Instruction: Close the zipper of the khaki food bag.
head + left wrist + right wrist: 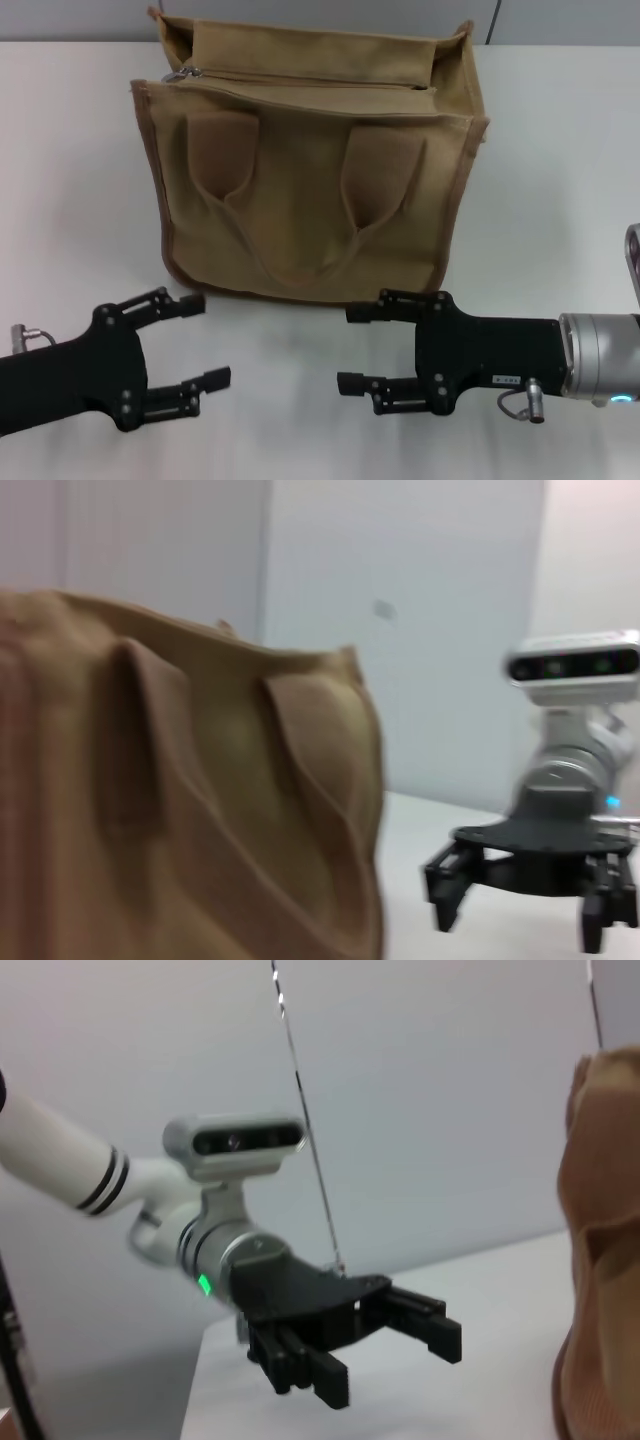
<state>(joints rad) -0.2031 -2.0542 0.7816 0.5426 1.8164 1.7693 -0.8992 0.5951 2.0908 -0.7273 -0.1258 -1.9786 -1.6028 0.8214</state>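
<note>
- Head view: the khaki food bag (310, 180) stands upright on the white table (560, 170), filling the upper middle of the scene, its front panel with two looped handles (300, 190) facing the robot.
- The zipper (310, 80) runs across the bag's top panel from about 9 o'clock to 3 o'clock; its small silver slider (183, 73) sits at the 9 o'clock end, by the bag's top left corner. The top panel sags between raised side walls, and whether the zipper teeth are joined cannot be told.
- The left gripper (203, 340) lies low at about 7 o'clock from the bag's centre, jaws spread apart and holding nothing, fingertips pointing toward 3 o'clock. It is near the bag's bottom left corner but apart from it.
- The right gripper (355, 347) lies at about 5 o'clock from the bag's centre, jaws likewise spread and empty, fingertips pointing toward 9 o'clock. Its upper finger is just beside the bag's bottom edge; contact cannot be told.
- Both sets of jaws are well apart from the zipper and the slider, which lie at 12 o'clock beyond them, on top of the bag.
- Left wrist view: the bag's front panel (180, 790) fills the near side, handles showing as raised folds; farther off, the right gripper (520, 905) hangs over the table with jaws apart.
- Right wrist view: a strip of the bag (600, 1250) shows at one edge; the left gripper (385, 1355) is farther off, jaws parted and empty.
</note>
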